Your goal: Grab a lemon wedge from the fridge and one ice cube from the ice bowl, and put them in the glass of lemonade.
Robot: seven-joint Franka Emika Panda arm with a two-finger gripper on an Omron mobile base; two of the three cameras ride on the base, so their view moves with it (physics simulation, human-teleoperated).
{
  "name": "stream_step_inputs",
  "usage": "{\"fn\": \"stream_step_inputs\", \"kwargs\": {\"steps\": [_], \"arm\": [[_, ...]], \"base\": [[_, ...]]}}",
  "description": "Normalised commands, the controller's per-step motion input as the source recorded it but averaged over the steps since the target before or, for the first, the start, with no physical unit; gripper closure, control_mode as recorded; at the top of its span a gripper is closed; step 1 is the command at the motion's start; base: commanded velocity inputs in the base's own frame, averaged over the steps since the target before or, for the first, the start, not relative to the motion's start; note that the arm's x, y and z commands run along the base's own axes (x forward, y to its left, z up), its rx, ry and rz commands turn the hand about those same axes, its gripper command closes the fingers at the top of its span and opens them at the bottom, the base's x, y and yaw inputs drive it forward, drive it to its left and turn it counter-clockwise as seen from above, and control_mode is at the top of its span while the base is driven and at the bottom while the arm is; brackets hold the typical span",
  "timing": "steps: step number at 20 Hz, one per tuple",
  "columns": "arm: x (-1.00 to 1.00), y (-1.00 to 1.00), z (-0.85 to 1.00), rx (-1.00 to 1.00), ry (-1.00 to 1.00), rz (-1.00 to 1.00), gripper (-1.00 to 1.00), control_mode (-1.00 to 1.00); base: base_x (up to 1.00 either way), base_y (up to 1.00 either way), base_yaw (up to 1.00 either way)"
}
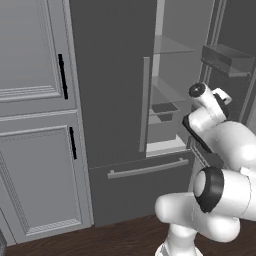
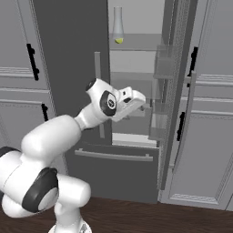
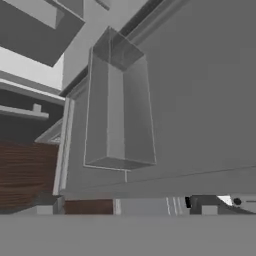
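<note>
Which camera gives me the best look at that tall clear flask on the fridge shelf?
The right base view: the flask stands upright on an upper shelf of the open fridge, something yellow at its bottom. The left base view catches bare shelves; the hand view faces a door bin.

White arm (image 1: 220,150) is in front of the open fridge (image 1: 115,100).

Fridge (image 2: 68,45) right door open – shelves reachable (door bins (image 3: 120,105) crowd right side).
</note>
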Motion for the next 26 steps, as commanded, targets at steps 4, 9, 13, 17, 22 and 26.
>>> {"fn": "stream_step_inputs", "kwargs": {"steps": [4,9,13,17,22,26], "arm": [[-0.10,1.00,0.20,0.39,-0.09,0.00,-1.00,-1.00],[-0.07,1.00,0.03,0.44,-0.21,0.00,-1.00,-1.00],[0.00,1.00,0.00,0.46,-0.11,0.04,-1.00,-1.00],[0.00,0.83,0.00,0.47,-0.05,0.21,-1.00,-1.00],[0.00,0.39,0.00,0.16,-0.19,0.31,-1.00,-1.00],[0.19,0.01,0.02,-0.05,-0.30,0.15,-1.00,-1.00]], "base": [[0.00,0.00,0.00],[0.00,0.00,0.00],[0.00,0.00,0.00],[0.00,0.00,0.00],[0.00,0.00,0.00],[0.00,0.00,0.00]]}}
